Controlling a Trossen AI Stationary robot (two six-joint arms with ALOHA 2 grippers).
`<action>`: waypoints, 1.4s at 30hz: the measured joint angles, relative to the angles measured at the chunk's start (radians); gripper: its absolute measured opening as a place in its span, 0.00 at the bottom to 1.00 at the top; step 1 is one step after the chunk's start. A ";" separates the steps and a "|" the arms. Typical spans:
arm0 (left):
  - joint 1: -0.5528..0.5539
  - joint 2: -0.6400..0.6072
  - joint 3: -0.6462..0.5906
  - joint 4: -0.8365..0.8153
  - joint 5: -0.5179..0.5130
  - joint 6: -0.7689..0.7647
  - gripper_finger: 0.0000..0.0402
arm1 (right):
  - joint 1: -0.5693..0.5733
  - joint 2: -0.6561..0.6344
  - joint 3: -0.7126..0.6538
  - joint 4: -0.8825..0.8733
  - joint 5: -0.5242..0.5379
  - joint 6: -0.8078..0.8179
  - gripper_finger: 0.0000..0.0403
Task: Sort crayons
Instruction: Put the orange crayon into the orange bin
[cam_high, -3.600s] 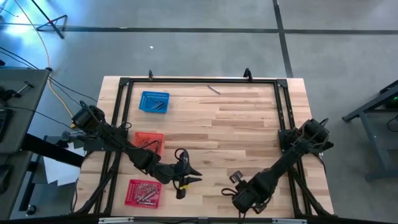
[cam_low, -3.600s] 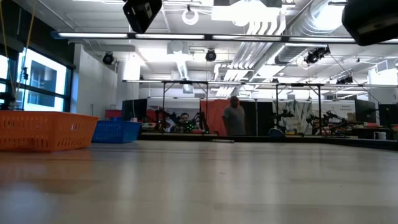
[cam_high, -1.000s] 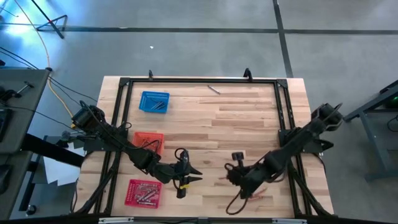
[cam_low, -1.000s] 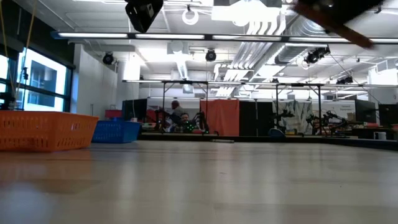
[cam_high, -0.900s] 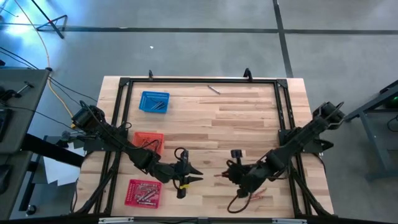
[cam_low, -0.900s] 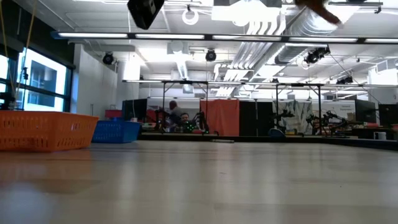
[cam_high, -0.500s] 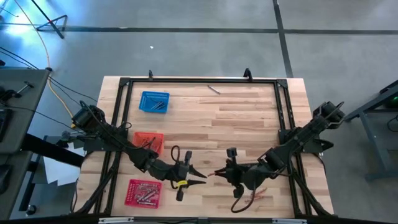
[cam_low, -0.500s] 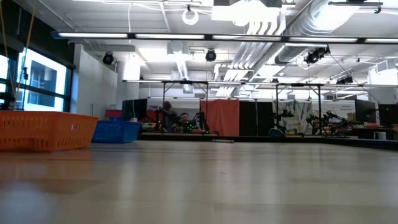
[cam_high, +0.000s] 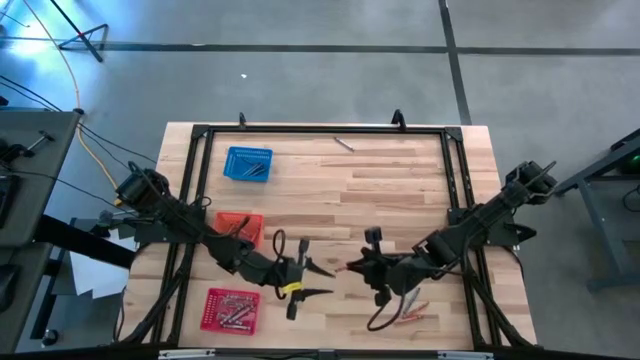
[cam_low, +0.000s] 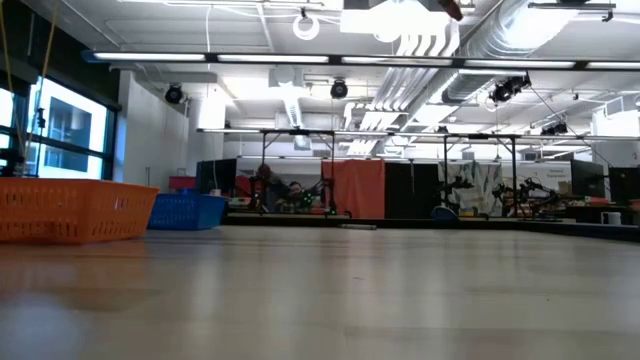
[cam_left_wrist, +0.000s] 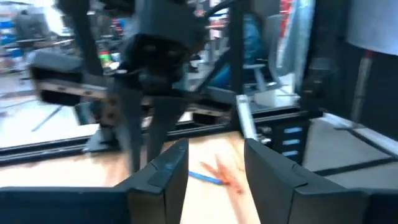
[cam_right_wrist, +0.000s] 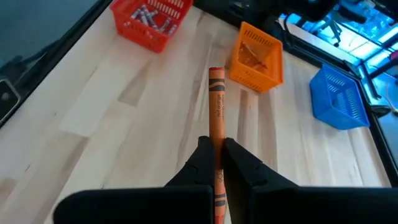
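An orange crayon (cam_right_wrist: 216, 106) is clamped in my right gripper (cam_right_wrist: 215, 149), which hangs shut over the middle of the table (cam_high: 352, 268). Facing it from the left, my left gripper (cam_high: 322, 279) stands open with nothing between its fingers (cam_left_wrist: 214, 168). Loose crayons (cam_high: 410, 312) lie flat on the wood near the front right; the left wrist view shows a blue crayon (cam_left_wrist: 205, 178) and a red crayon (cam_left_wrist: 227, 175). The orange basket (cam_right_wrist: 255, 56), red basket (cam_right_wrist: 151, 18) and blue basket (cam_right_wrist: 339, 96) stand at the table's left. My right gripper pinches the orange crayon between its two fingers by its rear half (cam_right_wrist: 216, 148). The crayon lies along the fingers, and its front half (cam_right_wrist: 216, 81) sticks out beyond their tips toward the table's left. It is lifted clear of the table.
The red basket (cam_high: 230, 308) at the front left holds several crayons. A thin grey stick (cam_high: 343, 143) lies near the far edge. Black frame rails (cam_high: 450, 170) run along the table's sides. Bare wood lies between the baskets and the right rail.
My right gripper has carried the orange crayon up and toward the table's left, close to my left gripper, rolling as it went. My left gripper has tipped up, rolled and opened wider.
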 joint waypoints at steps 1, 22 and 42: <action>0.007 0.000 0.000 0.000 -0.014 -0.004 0.37 | -0.007 0.000 0.000 0.005 0.000 0.007 0.00; 0.061 0.000 0.000 0.097 -0.144 0.255 0.40 | -0.015 -0.109 0.000 0.037 0.122 0.024 0.01; 0.059 -0.011 0.000 -0.523 -0.332 -0.255 0.40 | -0.156 -0.040 -0.114 -0.125 -0.142 0.390 0.00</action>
